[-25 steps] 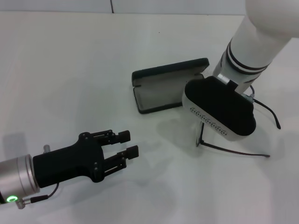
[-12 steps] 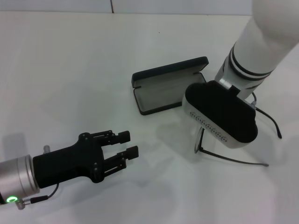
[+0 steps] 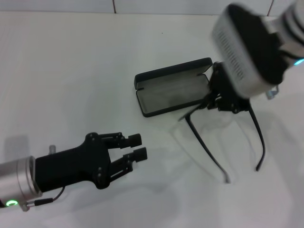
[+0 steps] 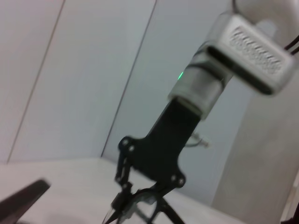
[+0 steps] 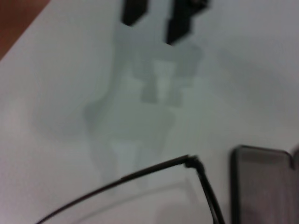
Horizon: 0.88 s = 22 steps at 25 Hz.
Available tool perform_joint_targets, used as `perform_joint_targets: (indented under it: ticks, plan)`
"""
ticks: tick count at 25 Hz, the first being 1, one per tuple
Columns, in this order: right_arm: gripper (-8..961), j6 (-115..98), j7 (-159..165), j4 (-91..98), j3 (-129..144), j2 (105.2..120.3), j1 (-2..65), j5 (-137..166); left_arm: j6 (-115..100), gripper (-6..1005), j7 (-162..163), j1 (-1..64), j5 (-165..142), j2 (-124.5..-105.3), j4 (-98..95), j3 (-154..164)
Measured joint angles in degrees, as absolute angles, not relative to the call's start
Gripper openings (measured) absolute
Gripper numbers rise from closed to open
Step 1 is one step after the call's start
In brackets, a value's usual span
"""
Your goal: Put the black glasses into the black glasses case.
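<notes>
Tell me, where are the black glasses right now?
In the head view, the black glasses hang from the right gripper on the robot's right side, just beside the open black glasses case, temple arms trailing toward the table.

black glasses point(image 3: 223, 137) lifted, arms unfolded, beside open black glasses case point(image 3: 172, 88)
</notes>
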<state>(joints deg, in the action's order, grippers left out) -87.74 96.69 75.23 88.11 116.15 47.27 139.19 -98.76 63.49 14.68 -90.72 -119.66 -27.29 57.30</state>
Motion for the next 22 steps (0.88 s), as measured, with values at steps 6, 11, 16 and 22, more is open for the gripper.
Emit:
perform_joint_targets:
  ticks: [6,11,16,22]
  plan:
    - [115,-87.2,97.4,80.2,77.8,116.04,37.6,131.4,-102.8,350,63.7,17.2,-87.0,-119.71,-27.5,57.3]
    - [115,-87.5,97.5,80.9,70.1,116.2,30.0,121.0,-106.3,320,63.8,20.8,-82.8,-119.71,-27.4,57.6]
    - [116,-87.6,96.9,77.2,65.9,116.11,24.3,110.3,-109.1,267,64.2,25.0,-82.1,-119.84,-27.2,58.2]
    - [118,-87.8,92.2,68.1,65.7,115.95,21.3,100.6,-109.7,173,63.8,30.5,-76.4,-120.2,-27.2,67.6]
